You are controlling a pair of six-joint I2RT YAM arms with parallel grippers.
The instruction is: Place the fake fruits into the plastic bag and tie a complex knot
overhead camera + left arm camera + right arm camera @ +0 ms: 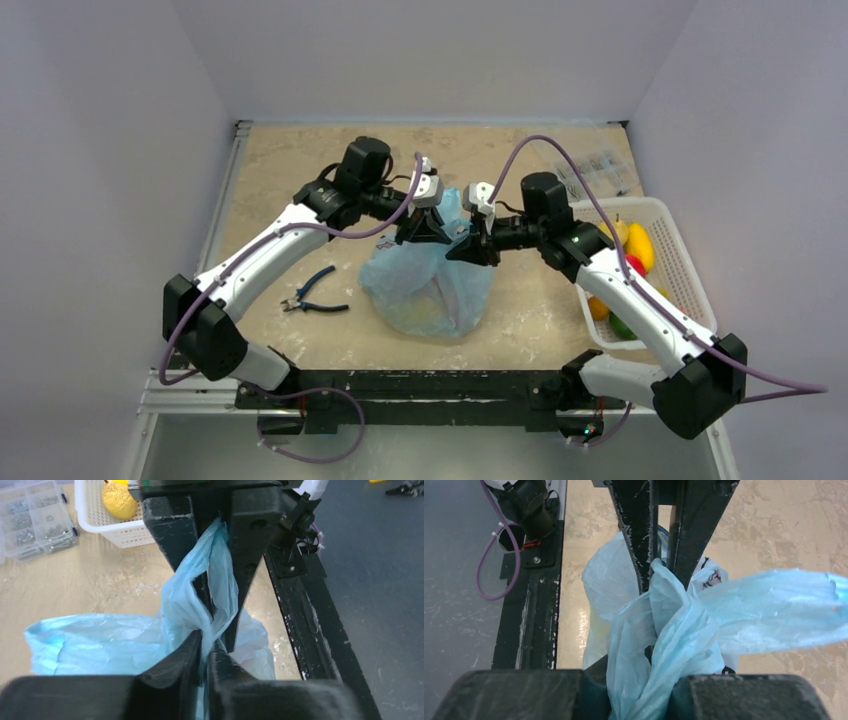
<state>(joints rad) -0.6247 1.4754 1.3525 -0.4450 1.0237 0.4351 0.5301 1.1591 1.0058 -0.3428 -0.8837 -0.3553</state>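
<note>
Nearest the overhead camera, one black rail (400, 385) carried two arms, and beyond it the one plastic bag (430, 290) sat mid-surface between them. The left hand (425, 228) and right hand (472, 245) met just above the bag's top. One pair of pliers (315, 295) lay to the left and one parts box (595, 170) at the far right. One white basket (680, 260) held about five fake fruits (640, 245), partly hidden by the right arm. A yellowish tint in the bag suggested at least one more inside, uncountable. A finished tie would probably shut those five out. In the left wrist view, the left hand's fingers were clamped on one handle strip, which ran up between the right hand's fingers. A hard pull apart would likely tear that thin film. In the right wrist view, the right hand appeared to pinch a wad of bag plastic. The knot (671, 615) was one loose twisted bunch. If that pinch slackened, the strip could slide out and the twist unwind.
</note>
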